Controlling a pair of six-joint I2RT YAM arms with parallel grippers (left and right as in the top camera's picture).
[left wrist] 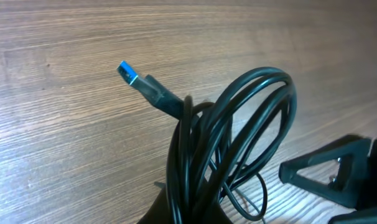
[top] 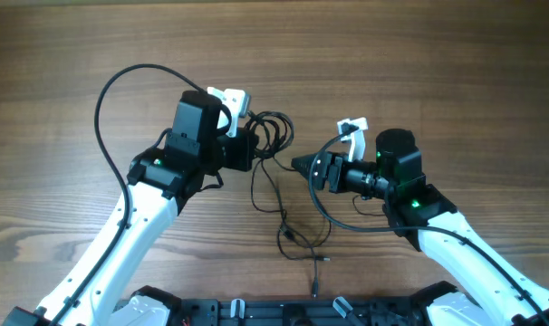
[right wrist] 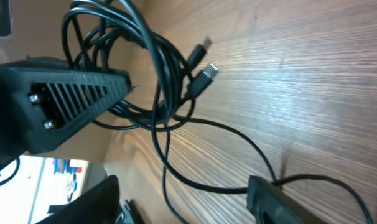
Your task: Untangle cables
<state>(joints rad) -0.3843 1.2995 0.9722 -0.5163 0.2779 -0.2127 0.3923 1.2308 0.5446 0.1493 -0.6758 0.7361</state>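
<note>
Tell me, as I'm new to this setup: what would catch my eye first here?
A bundle of thin black cables sits between the two arms, clamped in the left gripper, with a blue-tipped plug sticking out of it. The right gripper points at the bundle from the other side, open, and one loose strand trails from it across the table.

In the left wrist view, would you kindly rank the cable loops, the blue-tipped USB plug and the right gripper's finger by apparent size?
1. cable loops
2. right gripper's finger, partly cropped
3. blue-tipped USB plug
</note>
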